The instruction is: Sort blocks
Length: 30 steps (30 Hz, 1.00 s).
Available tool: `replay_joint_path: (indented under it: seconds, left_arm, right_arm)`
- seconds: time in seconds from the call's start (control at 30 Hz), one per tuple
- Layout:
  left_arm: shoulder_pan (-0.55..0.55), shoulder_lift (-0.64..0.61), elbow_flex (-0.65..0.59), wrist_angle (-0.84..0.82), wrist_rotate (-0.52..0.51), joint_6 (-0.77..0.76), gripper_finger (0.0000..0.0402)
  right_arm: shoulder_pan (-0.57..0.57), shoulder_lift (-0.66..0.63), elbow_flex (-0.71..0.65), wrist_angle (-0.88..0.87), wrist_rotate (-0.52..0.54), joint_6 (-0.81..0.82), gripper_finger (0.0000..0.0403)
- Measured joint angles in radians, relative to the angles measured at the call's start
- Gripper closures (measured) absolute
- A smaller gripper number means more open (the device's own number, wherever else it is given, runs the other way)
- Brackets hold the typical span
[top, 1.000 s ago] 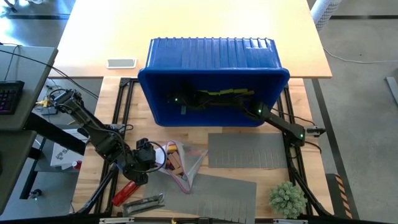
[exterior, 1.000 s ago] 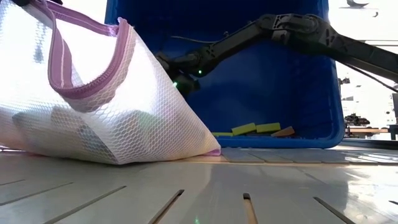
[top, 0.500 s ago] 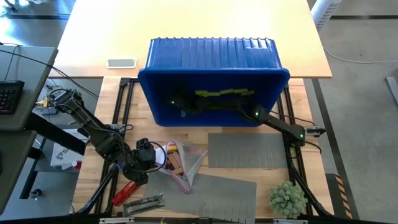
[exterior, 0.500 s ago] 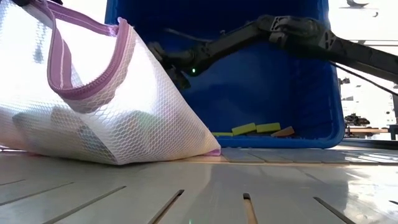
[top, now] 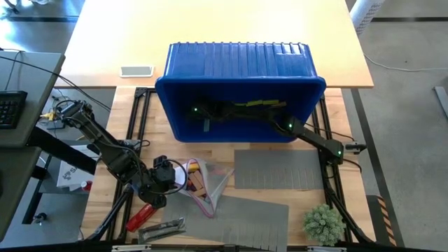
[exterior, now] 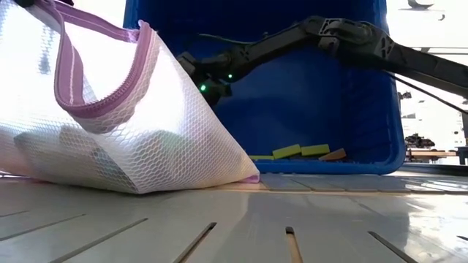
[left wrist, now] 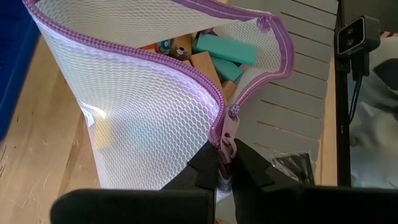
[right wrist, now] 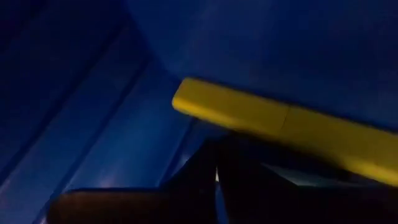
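Note:
A white mesh bag (top: 204,183) with a purple zipper lies open on the table's near left. Teal blocks (left wrist: 225,50) and tan blocks (left wrist: 202,62) lie inside it. My left gripper (left wrist: 222,167) is shut on the bag's zipper end. The blue bin (top: 238,59) stands tipped behind it, its opening toward the near edge. Yellow-green blocks (exterior: 300,151) and a tan one rest on its lower wall. My right gripper (exterior: 199,74) reaches deep into the bin, shut. A yellow block (right wrist: 261,121) lies just beyond its fingertips. My left gripper pinches the purple zipper pull (left wrist: 227,144) at the end of the bag's opening between its two fingers, slanting down from the table's left. The bag rests on the table and its mouth stands open. My right gripper: whether its shut tips touch the yellow block I cannot tell.
Two flat grey mats (top: 280,169) (top: 252,217) lie to the right of the bag. A red tool (top: 140,215) and a metal piece (top: 162,227) lie at the near left. A green tuft (top: 323,222) sits at the near right, and a pale flat device (top: 136,71) left of the bin.
My right gripper has rolled about its own pointing line inside the bin and shifted slightly up. The bag and my left gripper have kept still.

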<state>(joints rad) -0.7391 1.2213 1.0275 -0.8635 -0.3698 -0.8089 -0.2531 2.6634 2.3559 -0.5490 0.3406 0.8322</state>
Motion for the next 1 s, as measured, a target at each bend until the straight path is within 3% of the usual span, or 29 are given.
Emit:
replay_joint_path:
  seconds: [0.1, 0.3, 0.47, 0.67, 0.87, 1.0]
  left_arm:
    - [0.000, 0.000, 0.000, 0.000, 0.000, 0.000, 0.0401]
    - [0.000, 0.000, 0.000, 0.000, 0.000, 0.000, 0.0401]
    - [0.000, 0.000, 0.000, 0.000, 0.000, 0.000, 0.0401]
    - [0.000, 0.000, 0.000, 0.000, 0.000, 0.000, 0.0401]
    - [0.000, 0.000, 0.000, 0.000, 0.000, 0.000, 0.0401]
    - [0.000, 0.000, 0.000, 0.000, 0.000, 0.000, 0.0401]
  right_arm:
    - [0.014, -0.008, 0.001, -0.006, -0.027, -0.018, 0.0403]
    - [0.044, 0.005, -0.003, 0.143, 0.125, 0.050, 0.0403]
    - [0.031, 0.051, -0.005, 0.169, 0.207, 0.133, 0.0403]
    - [0.032, 0.055, -0.003, 0.152, 0.223, 0.104, 0.0403]
    - [0.035, 0.021, 0.003, -0.019, 0.119, 0.116, 0.0403]
    - [0.087, 0.004, -0.002, -0.021, 0.183, 0.047, 0.0403]
